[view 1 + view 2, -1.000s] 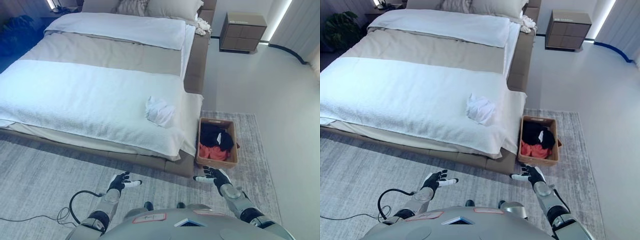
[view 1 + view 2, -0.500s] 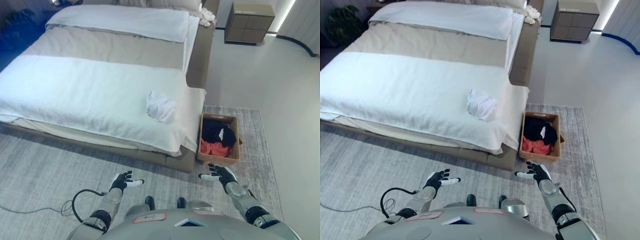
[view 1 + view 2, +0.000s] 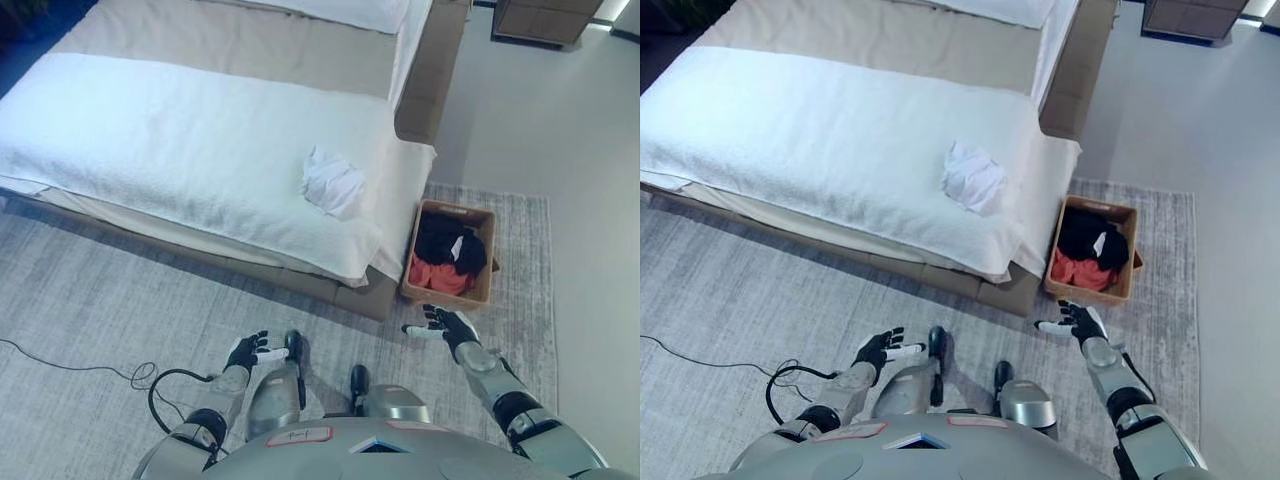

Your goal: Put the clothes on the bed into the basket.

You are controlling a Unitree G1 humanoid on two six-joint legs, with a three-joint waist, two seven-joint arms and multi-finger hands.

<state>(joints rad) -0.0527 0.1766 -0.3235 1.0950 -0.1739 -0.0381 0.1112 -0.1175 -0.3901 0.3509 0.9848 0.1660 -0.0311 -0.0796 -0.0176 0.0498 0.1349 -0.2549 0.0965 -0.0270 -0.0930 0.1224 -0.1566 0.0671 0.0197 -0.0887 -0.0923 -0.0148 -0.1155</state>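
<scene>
A crumpled white garment (image 3: 333, 182) lies on the white blanket near the bed's (image 3: 180, 140) right front corner. On the rug beside that corner stands a brown basket (image 3: 484, 287) holding black and coral-red clothes (image 3: 445, 257). My right hand (image 3: 446, 325) hovers open above the rug just in front of the basket, holding nothing. My left hand (image 3: 248, 350) is open too, high above the rug, well short of the bed.
A grey rug (image 3: 110, 300) covers the floor in front of the bed. The bed's tan frame (image 3: 432, 75) runs along its right side. A wooden nightstand (image 3: 545, 17) stands at the far top right on pale floor.
The whole view has shifted: the camera tilted down and moved closer, so bed and basket sit higher and to the right. Both hands stay open and hold the same pose.
</scene>
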